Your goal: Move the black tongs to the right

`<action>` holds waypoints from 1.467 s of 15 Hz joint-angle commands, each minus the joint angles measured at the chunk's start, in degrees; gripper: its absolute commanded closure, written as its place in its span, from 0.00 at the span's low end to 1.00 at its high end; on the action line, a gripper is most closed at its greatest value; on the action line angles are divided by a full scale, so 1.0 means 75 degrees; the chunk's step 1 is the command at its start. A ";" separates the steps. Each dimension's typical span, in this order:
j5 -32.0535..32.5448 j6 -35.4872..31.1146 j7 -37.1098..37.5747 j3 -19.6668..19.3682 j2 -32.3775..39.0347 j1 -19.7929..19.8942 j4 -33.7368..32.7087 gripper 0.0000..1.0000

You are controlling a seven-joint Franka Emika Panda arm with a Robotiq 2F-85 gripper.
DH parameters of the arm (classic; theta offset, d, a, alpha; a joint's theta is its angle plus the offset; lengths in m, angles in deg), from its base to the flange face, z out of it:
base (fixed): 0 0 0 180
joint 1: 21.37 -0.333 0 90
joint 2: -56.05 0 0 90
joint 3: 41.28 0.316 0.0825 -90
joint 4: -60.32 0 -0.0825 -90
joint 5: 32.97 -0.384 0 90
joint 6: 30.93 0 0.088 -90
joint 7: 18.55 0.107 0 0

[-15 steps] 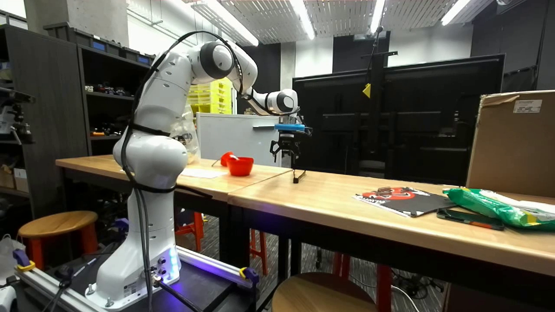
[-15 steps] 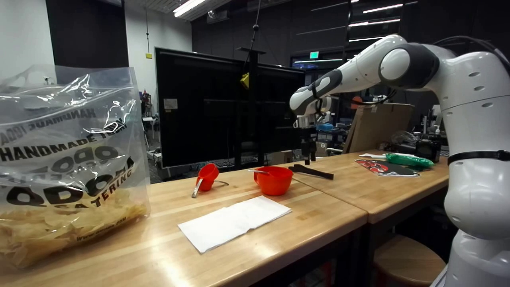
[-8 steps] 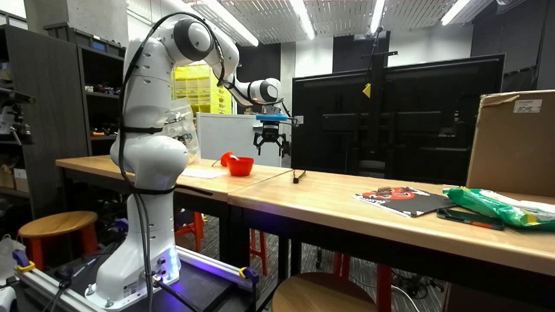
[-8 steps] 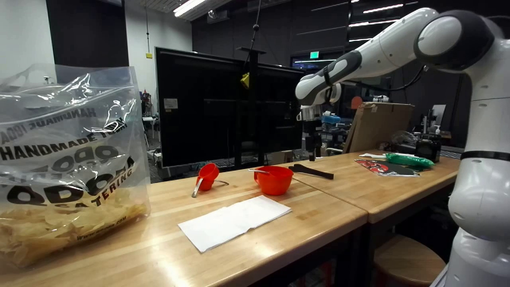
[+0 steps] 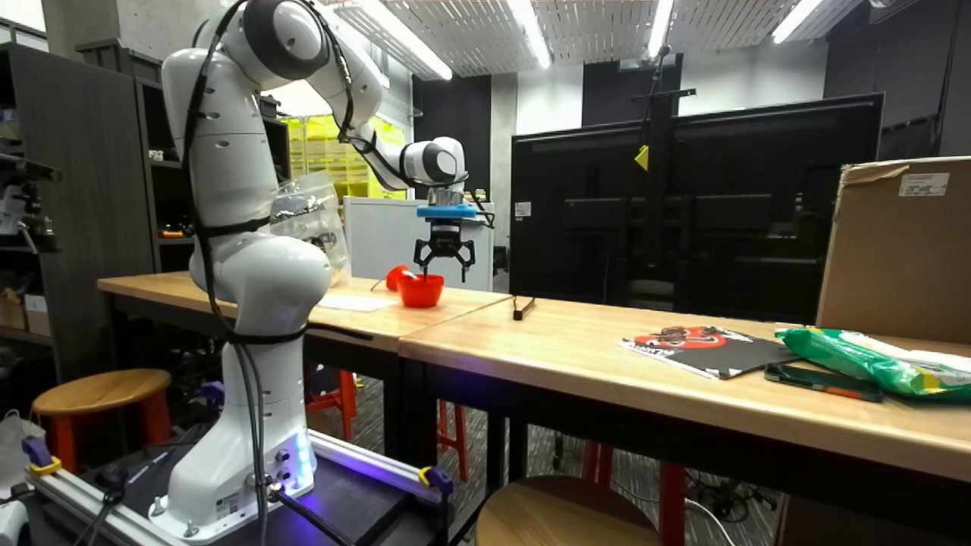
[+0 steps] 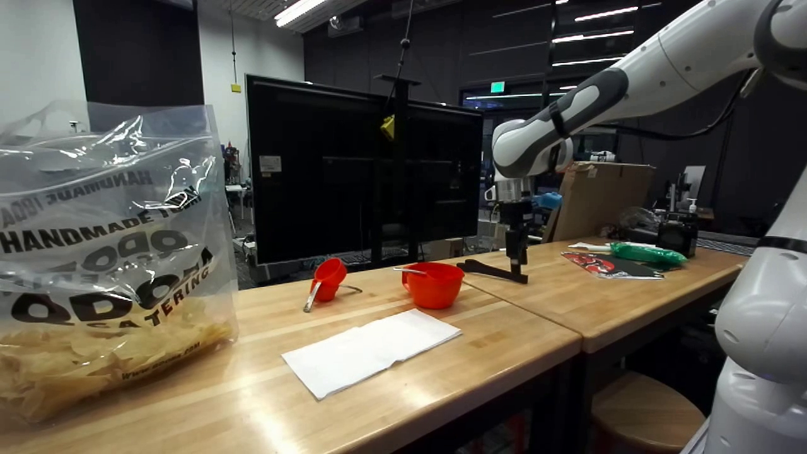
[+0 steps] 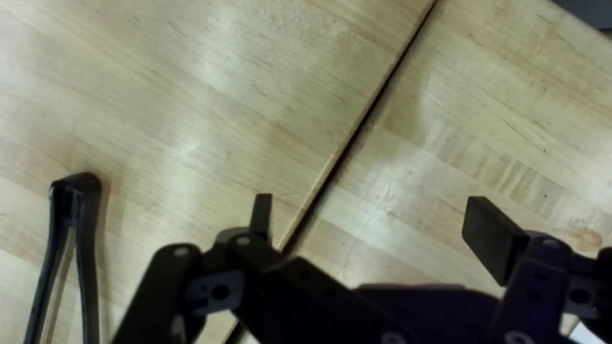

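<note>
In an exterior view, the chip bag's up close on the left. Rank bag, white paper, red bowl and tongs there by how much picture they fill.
Largest first:
Bag, helped by nearness
Paper
Bowl
Tongs, slim, farther back

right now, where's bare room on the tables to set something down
Bare tabletop lies between the black tongs and the black-and-red sheet; also between the clear bag and the white paper. Crowded: where that sheet, the green packet and a slim dark object bunch together.
</note>
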 commanded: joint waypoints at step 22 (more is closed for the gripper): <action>0.0098 -0.2132 0.0090 -0.0202 -0.2151 -0.0848 0.2667 0.00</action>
